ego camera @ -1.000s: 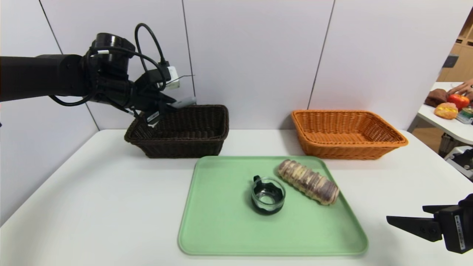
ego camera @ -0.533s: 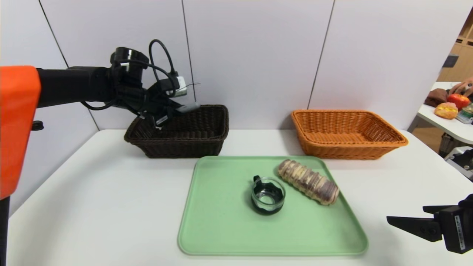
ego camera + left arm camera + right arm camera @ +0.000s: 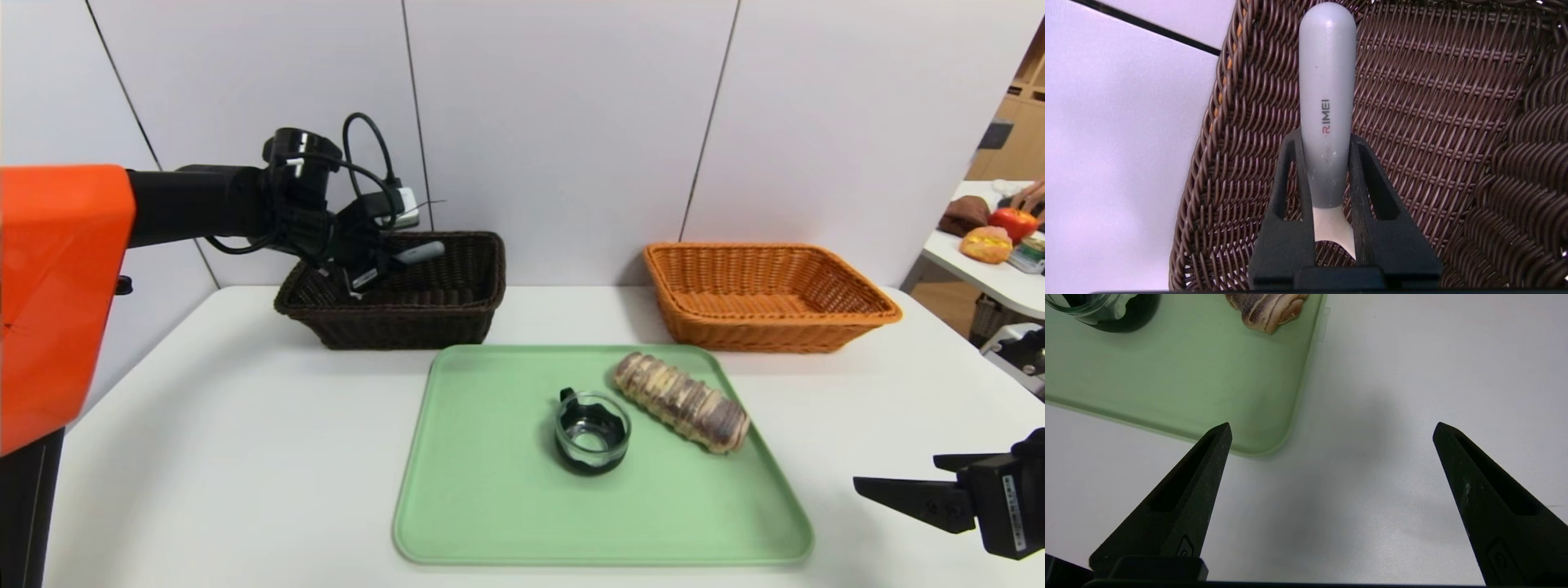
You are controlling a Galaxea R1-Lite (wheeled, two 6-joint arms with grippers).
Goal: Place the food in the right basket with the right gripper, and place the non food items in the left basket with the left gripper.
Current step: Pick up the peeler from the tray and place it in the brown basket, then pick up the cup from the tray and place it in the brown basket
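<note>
My left gripper (image 3: pixel 384 260) (image 3: pixel 1325 141) hangs over the dark brown left basket (image 3: pixel 408 314) (image 3: pixel 1433 122), shut on the peeler (image 3: pixel 418 251) (image 3: pixel 1327 102) near where its grey handle meets the white head. The handle sticks out toward the basket's inside. On the green tray (image 3: pixel 490 490) (image 3: pixel 1167 384) stand the glass cup (image 3: pixel 592 431) (image 3: pixel 1094 306) and, beside it, the striped bread roll (image 3: pixel 682 400) (image 3: pixel 1267 308). The orange right basket (image 3: pixel 767 296) holds nothing that I can see. My right gripper (image 3: pixel 898 482) (image 3: pixel 1331 430) is open low over the table, right of the tray's near corner.
The baskets stand side by side along the back wall, behind the tray. A second table (image 3: pixel 992 265) at the far right carries colourful items. White tabletop (image 3: pixel 204 457) stretches to the left of the tray.
My left arm has carried the peeler rightward and down, from above the left basket's rim to lower over its inside. The right arm has not moved.
</note>
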